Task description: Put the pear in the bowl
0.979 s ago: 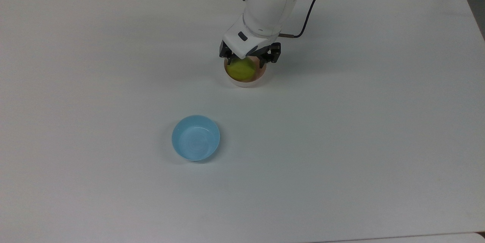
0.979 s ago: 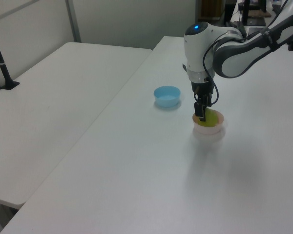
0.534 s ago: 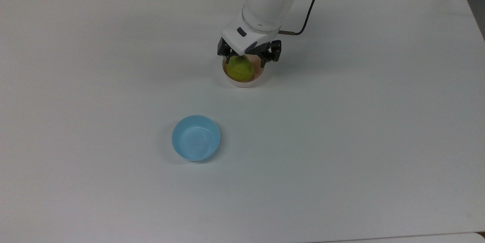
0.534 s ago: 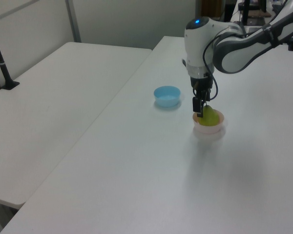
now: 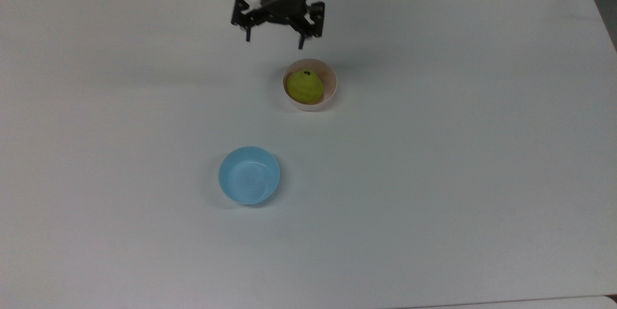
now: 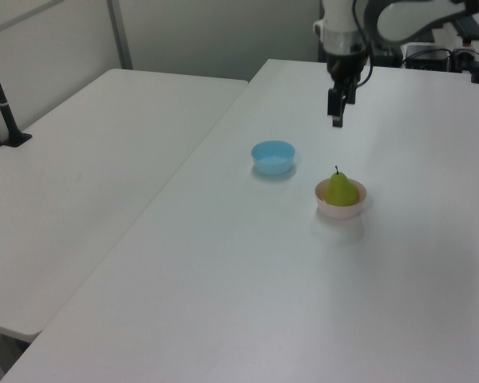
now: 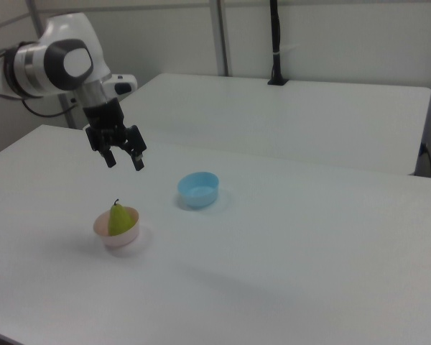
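The pear stands upright in the pink bowl, stem up. The gripper hangs above it, fingers wide apart and empty. A blue bowl sits well apart on the surface.

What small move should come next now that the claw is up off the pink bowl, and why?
Probably just a short further retreat of the claw, clear of the table, then stop. The pear stands upright inside the pink bowl, stem up, and the claw hangs open above and apart from it, holding nothing. The blue bowl sits empty and needs no action.
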Controlling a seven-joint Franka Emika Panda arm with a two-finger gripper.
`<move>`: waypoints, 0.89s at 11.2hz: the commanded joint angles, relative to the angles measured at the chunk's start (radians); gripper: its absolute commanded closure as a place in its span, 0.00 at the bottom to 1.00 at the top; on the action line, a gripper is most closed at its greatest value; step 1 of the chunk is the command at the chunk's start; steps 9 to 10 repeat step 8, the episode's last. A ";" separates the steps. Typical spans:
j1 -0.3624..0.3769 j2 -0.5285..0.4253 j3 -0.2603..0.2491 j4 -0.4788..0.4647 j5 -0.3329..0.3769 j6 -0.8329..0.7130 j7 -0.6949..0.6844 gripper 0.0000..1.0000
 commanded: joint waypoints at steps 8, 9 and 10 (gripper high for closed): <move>-0.094 -0.076 -0.012 0.118 0.124 -0.202 -0.105 0.00; -0.094 -0.076 -0.012 0.118 0.124 -0.202 -0.105 0.00; -0.094 -0.076 -0.012 0.118 0.124 -0.202 -0.105 0.00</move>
